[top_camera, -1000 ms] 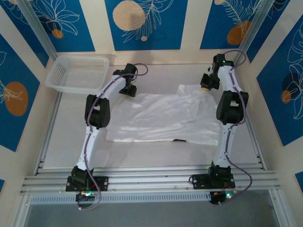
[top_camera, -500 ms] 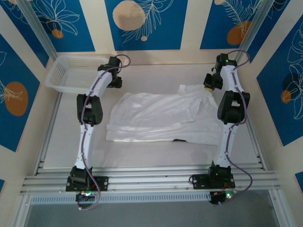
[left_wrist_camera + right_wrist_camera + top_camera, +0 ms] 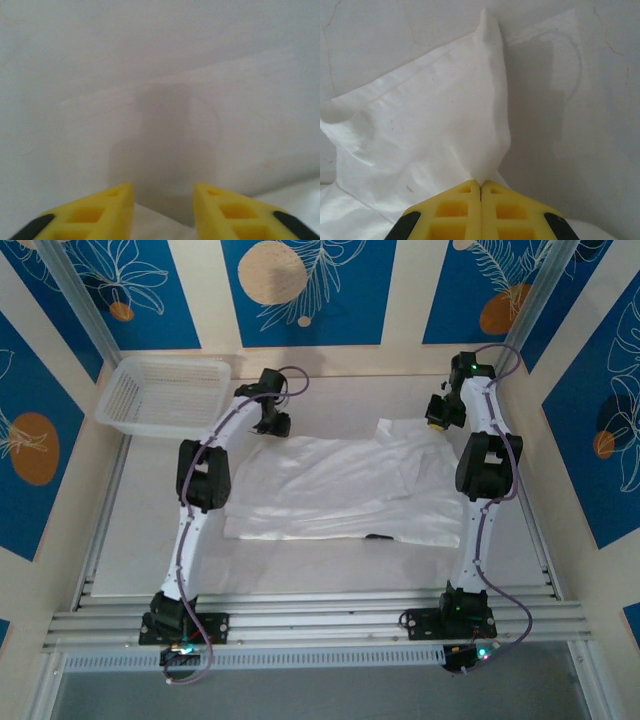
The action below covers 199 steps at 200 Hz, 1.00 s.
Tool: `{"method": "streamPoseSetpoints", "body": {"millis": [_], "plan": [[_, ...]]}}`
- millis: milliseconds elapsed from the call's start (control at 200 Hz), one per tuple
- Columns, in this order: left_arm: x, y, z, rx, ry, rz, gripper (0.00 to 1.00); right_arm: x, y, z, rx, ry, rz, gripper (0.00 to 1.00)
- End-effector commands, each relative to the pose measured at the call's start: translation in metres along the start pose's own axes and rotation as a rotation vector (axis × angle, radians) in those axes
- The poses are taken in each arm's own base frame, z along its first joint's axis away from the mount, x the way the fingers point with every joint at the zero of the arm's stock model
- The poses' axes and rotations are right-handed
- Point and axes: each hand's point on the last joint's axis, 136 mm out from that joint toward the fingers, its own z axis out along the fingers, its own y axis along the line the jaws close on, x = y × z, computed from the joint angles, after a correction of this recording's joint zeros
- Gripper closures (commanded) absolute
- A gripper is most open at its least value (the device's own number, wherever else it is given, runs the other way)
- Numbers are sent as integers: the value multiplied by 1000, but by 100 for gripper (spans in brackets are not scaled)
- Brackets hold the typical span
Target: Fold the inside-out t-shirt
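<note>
**Desk:** Where do things stand, front to back?

**Photographer:** The inside-out t-shirt [image 3: 340, 490] lies spread and wrinkled across the middle of the table [image 3: 150, 540], with its small dark tag [image 3: 378, 537] at the near hem. At the far right corner, the right gripper [image 3: 481, 186] has its jaws pressed together on a pinched peak of cloth. At the far left corner, the left gripper [image 3: 163, 189] hangs low with its jaws apart.

**Desk:** What makes this step go well?

**Photographer:** By my reading, the left needs a matching pinch on its own corner before either arm lifts. Then both should carry the far edge toward the near hem, level and together, so the thin cloth neither skews nor bunches.

**Desk:** Anything you can't make out?

**Photographer:** Whether cloth sits between the left jaws. A pale edge shows low between them, but that wrist view is soft. The sleeves are lost among the folds, and the arms cover parts of both side edges. The white mesh basket [image 3: 165, 395] stands apart at the far left.
</note>
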Motion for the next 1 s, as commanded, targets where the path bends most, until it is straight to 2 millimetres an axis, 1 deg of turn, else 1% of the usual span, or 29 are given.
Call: {"method": "streamPoseSetpoints", "body": {"millis": [0,65,140,220,330,390,465,535,580,635,690,800,875,990], "plan": [[1,37,9,-128,13,-36,74,1,-1,-1,3,11,-6,100],[-4,40,5,-135,-2,-37,84,1,-1,-1,3,13,-8,100],[-8,46,-1,-146,-13,-45,100,1,-3,-1,12,12,-5,100],[-9,56,-8,-135,-13,-95,100,2,-8,-2,22,14,2,100],[-11,62,-18,-63,-25,-174,100,1,-12,-5,25,10,12,100],[-14,57,-24,1,-41,-193,100,1,-12,-6,18,10,15,100],[-20,38,-34,112,-64,-187,100,1,-11,-6,16,9,13,100],[-25,19,-46,221,-95,-188,79,1,-9,-6,14,8,9,100],[-26,10,-52,257,-114,-180,73,2,-8,-6,13,9,6,100],[-25,4,-55,260,-125,-167,71,2,-8,-6,14,11,4,100],[-21,2,-52,254,-111,-157,70,3,-8,-6,15,13,5,100],[-7,5,-33,222,-56,-153,66,3,-7,-6,9,13,4,100],[0,9,-21,197,-30,-142,63,2,-6,-6,5,12,5,100],[6,14,-4,163,11,-123,63,3,-6,-5,3,15,3,100]]}}
